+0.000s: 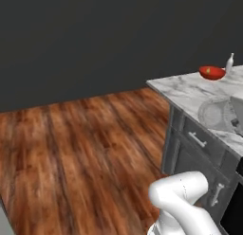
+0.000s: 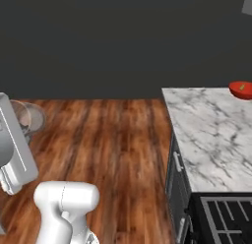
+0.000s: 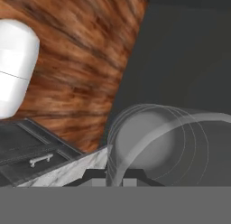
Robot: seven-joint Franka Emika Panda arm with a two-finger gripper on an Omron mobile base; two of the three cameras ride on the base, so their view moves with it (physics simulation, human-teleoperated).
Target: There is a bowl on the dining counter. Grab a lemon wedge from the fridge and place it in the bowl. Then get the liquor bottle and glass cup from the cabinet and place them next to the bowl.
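Flat even rendered light, dark backdrop, soft low-resolution blur, faint gloss on floor (image 1: 80, 149).

The bowl (image 2: 242, 89) is cut off.

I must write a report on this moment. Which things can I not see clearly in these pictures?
- Claw: in the hand view the glass cup covers its tips.
- Lemon wedge: left base view, a tiny speck in the bowl; shape unreadable.
- Liquor bottle: left base view, too small to read its label.
- Bowl: right base view, cut off by the right edge.
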